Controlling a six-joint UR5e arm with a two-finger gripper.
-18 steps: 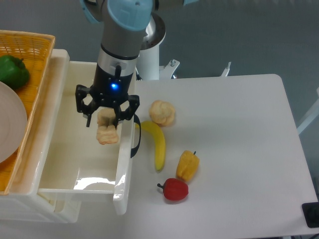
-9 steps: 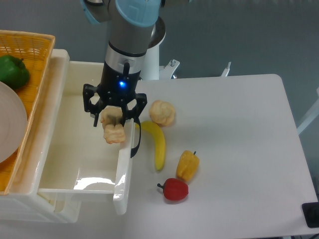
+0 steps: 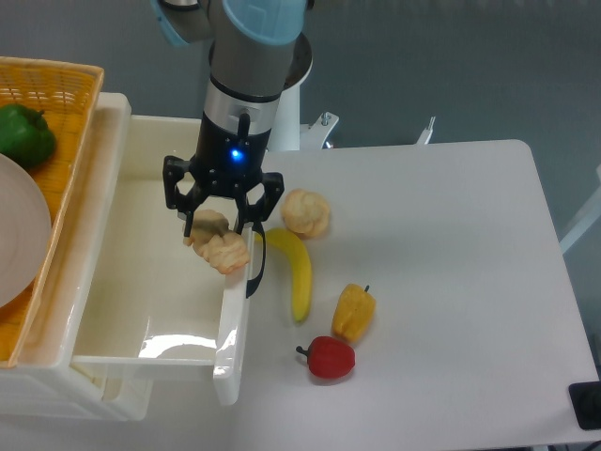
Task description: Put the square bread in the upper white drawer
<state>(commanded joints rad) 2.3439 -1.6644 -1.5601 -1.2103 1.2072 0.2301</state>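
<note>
Hand: the hand (image 3: 222, 224) hangs from the arm pointing down, its dark fingers on either side of the square bread (image 3: 218, 242). Whether they grip it or have let go, I cannot tell.
Square bread: just below the fingertips, tilted, its lower end leaning toward the drawer's front panel. It sits over the inner edge of the upper white drawer (image 3: 160, 352), on the handle side; whether it touches the drawer floor is unclear.
Upper white drawer: pulled open beneath and to the left of the hand, its deep bare floor showing, so a piece dropped from here should fall inside.
Dark handle (image 3: 254, 268): directly under the hand's right side, on the front panel.
Judged step: the release, or the moment around it. The risk is the bread catching on the front panel's rim.
Right of the hand, on the tabletop (image 3: 451, 282): a round bun (image 3: 306, 212), a banana (image 3: 295, 271), a yellow pepper (image 3: 354, 312) and a red pepper (image 3: 329, 357), all apart from the drawer and not involved.
Far left of the hand: a woven basket (image 3: 56, 113) holding a green pepper (image 3: 23, 134).
</note>
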